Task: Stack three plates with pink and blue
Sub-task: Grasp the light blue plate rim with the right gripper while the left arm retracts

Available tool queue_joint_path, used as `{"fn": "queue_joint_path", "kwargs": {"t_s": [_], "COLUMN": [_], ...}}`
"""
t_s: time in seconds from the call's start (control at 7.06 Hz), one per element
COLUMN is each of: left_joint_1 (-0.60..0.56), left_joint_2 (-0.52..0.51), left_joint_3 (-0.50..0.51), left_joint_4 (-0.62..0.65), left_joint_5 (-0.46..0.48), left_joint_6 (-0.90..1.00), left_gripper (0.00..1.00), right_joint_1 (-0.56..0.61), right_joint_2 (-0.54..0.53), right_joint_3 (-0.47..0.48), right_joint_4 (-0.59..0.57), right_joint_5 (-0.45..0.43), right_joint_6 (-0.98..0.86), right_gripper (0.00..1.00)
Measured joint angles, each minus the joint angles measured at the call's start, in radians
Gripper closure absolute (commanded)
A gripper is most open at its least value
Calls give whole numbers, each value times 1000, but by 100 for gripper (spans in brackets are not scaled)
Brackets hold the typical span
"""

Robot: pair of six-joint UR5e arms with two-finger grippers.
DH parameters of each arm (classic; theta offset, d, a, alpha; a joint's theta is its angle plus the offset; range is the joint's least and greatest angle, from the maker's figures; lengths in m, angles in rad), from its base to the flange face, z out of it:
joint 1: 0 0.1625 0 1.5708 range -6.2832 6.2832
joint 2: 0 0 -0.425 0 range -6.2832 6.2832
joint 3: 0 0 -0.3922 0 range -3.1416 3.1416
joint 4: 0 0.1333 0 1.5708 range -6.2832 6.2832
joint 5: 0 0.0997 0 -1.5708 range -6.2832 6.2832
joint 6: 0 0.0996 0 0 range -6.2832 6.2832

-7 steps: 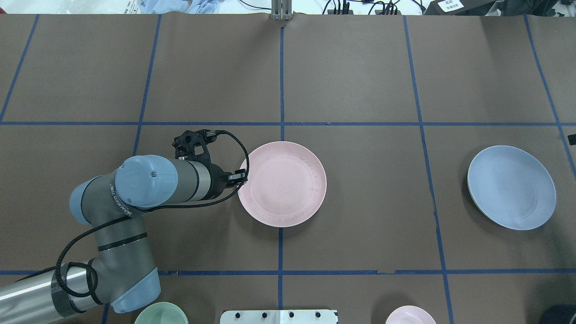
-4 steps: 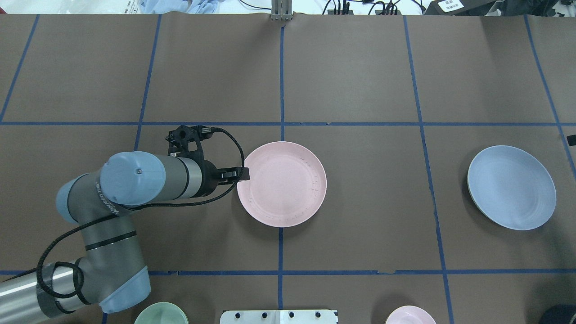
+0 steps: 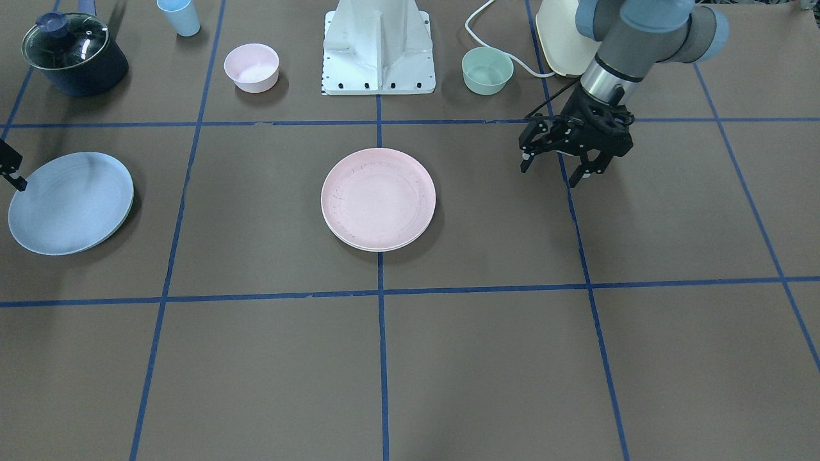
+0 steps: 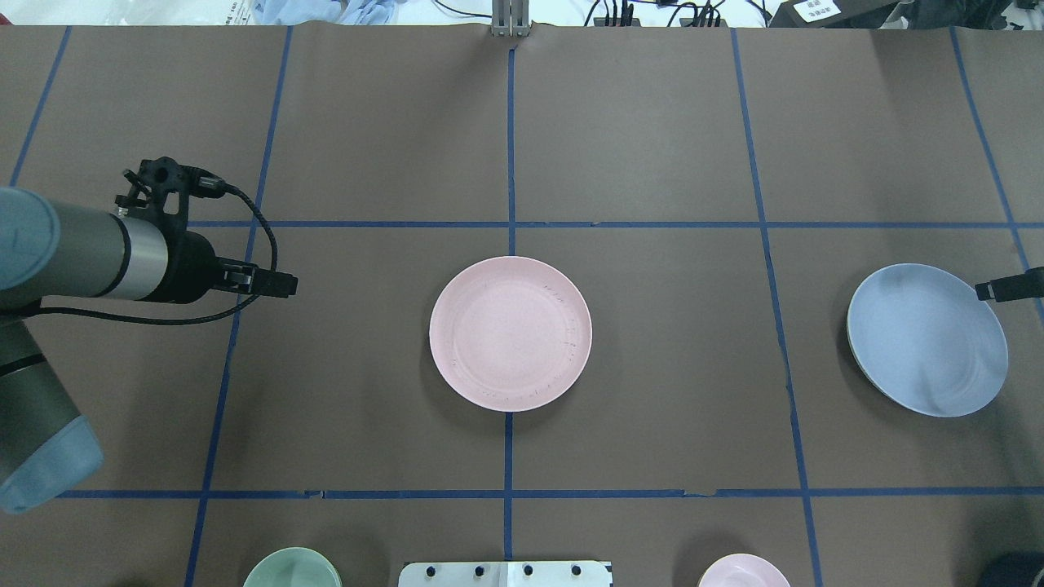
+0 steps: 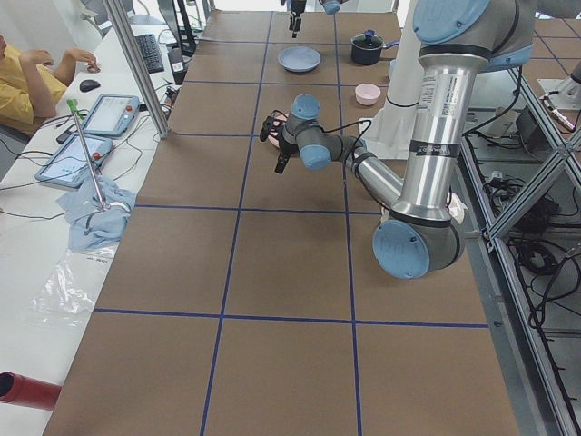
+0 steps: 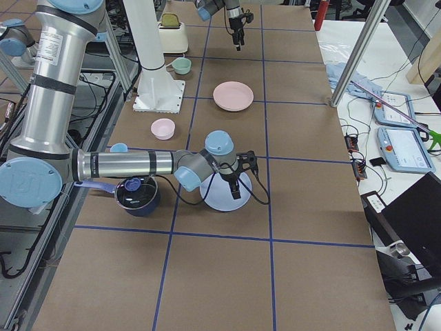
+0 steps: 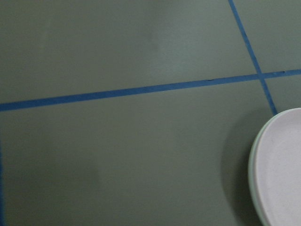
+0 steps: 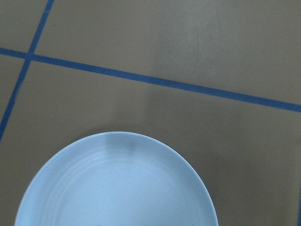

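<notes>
Lying at the table's centre, the pink plate [image 4: 510,334] sits well clear of the left gripper [image 3: 552,171], jaws spread, towards the left end; the blue plate [image 4: 927,340] lies near the right end, the right gripper [image 4: 1008,289] by its rim, jaws also spread.

Nothing printed in this room can be read. A white label [image 4: 818,9] on a dark box [image 4: 852,11] sits past the far edge of the table [image 4: 636,122], well beyond the right gripper [image 4: 1008,289]; its small print is illegible. Dark lettering [image 5: 444,86] runs down the upright tube of the left arm [image 5: 427,173], far back from the left gripper [image 3: 551,174]. Similar lettering [image 6: 46,45] marks the right arm [image 6: 38,110], well behind its own gripper. On these 2 tubes the letters blur. The screens of 2 handheld control panels [image 6: 403,148] beside the table, far from either gripper, show nothing legible.
</notes>
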Motion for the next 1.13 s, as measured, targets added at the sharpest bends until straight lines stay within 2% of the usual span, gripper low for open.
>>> {"fn": "queue_joint_path", "kwargs": {"t_s": [0.14, 0.28, 0.43, 0.57, 0.71, 0.85, 1.13], "left_joint_1": [-12, -16, -17, -17, -18, -18, -18], "left_joint_2": [16, 20, 21, 20, 19, 18, 16], "left_joint_3": [-6, -8, -9, -9, -9, -9, -9], "left_joint_4": [-1, -1, -2, -2, -2, -1, -1], "left_joint_5": [-5, -7, -7, -6, -6, -5, -4], "left_joint_6": [18, 24, 26, 26, 26, 26, 26], "left_gripper": [0, 0, 0, 0, 0, 0, 0], "right_joint_1": [-32, -55, -69, -79, -86, -90, -94], "right_joint_2": [-11, -15, -18, -24, -29, -31, -30], "right_joint_3": [-99, -173, -210, -225, -237, -247, -251], "right_joint_4": [170, 283, 336, 356, 362, 364, 365], "right_joint_5": [-27, -46, -59, -66, -69, -70, -70], "right_joint_6": [62, 97, 113, 119, 121, 122, 122], "right_gripper": [1, 9, 30, 64, 88, 100, 100]}}
